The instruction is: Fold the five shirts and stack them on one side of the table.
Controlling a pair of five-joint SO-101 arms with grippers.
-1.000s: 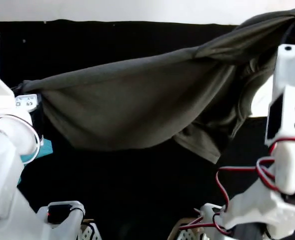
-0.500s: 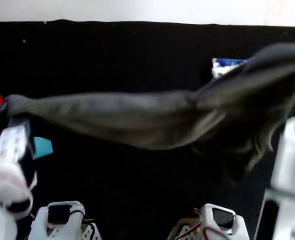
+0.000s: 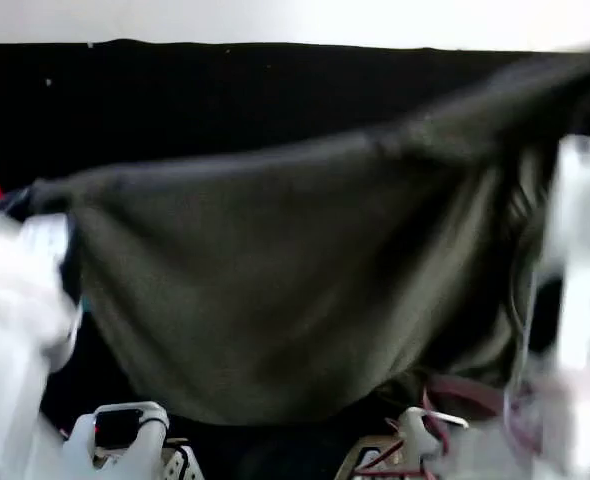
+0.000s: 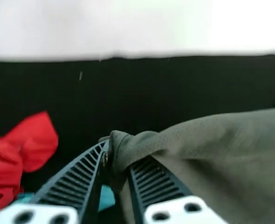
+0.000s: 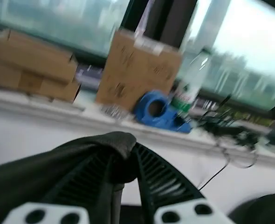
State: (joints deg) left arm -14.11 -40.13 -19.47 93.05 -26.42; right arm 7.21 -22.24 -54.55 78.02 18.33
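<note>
Holding the shirt (image 3: 275, 300) up in the air between my two claws, spread wide above the black table (image 3: 225, 90). Left claw (image 4: 115, 161): clenched on a bunched corner of the shirt, the cloth pinched between the ribbed fingers (image 4: 77, 179) and running off to one side. Right claw (image 5: 124, 161): likewise grasping the shirt, with a rolled edge lapped over the finger ends. High view: the cloth runs from my left arm (image 3: 20, 300) at one edge across to my right arm (image 3: 585, 290) at the other, and the right end is the higher one. The middle sags in a deep belly that hangs down near the arm bases at the near edge. A red shirt (image 4: 21, 158) lies crumpled on the table beyond my left claw, apart from the held one. Behind the right claw, off the table: cardboard boxes (image 5: 137, 65), a bottle (image 5: 191, 79) and a blue object (image 5: 158, 109) along a ledge (image 5: 44, 109).
</note>
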